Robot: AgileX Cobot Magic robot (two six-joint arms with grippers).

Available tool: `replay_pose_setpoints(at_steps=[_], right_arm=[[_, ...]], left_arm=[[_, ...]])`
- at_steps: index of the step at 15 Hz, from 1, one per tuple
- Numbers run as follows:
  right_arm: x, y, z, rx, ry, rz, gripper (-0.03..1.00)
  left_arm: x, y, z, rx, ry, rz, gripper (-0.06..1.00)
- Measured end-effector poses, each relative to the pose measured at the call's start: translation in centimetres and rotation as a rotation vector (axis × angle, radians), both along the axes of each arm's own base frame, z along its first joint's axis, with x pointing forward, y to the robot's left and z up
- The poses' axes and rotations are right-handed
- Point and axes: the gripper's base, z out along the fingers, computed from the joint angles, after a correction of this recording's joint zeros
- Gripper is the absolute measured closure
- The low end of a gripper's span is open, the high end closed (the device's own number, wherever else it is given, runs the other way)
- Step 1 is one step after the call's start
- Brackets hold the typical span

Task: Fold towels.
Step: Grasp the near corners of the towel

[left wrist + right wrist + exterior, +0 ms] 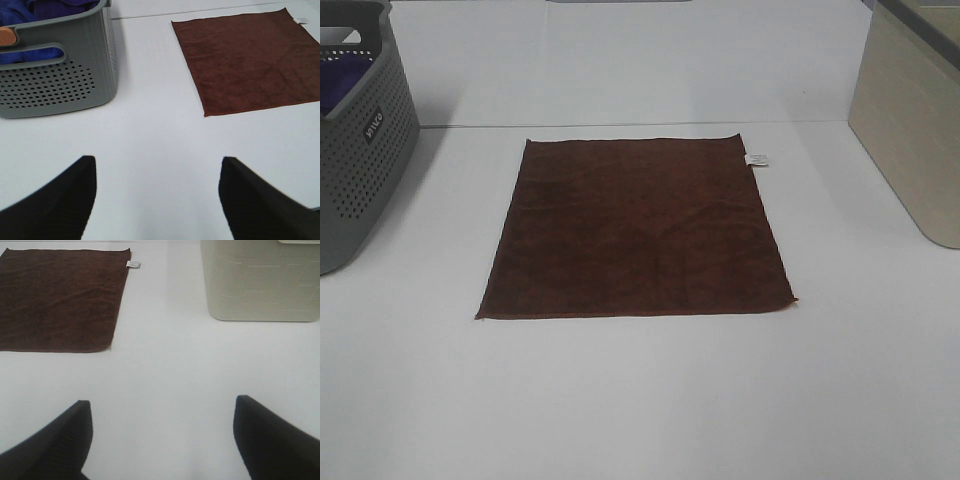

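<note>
You have a plain white table (640,400) before you, matte and evenly lit, with a thin seam (620,125) running across it just behind the far edge of the towel (638,230). The towel, dark reddish-brown, lies flat and unfolded in the middle of the surface, its small white tag (757,160) at the far right corner. To your left a grey perforated basket (360,150) stands at the table's edge with a purple cloth (340,80) inside. To your right stands a beige bin (910,120), well apart from the towel. Your left gripper (157,165) hangs over bare table near the basket, jaws spread wide and holding nothing. Your right gripper (162,402) is likewise wide apart and empty, over bare table between towel and bin.
</note>
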Motion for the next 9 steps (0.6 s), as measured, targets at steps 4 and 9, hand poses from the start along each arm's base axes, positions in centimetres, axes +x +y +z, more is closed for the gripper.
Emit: replay_pose_setpoints(at_steps=[4,9], right_arm=[[0.0,0.0,0.0,0.0,0.0,0.0,0.23],[0.0,0.0,0.0,0.0,0.0,0.0,0.23]], left_arm=[[0.0,0.0,0.0,0.0,0.0,0.0,0.28],[0.0,0.0,0.0,0.0,0.0,0.0,0.28]])
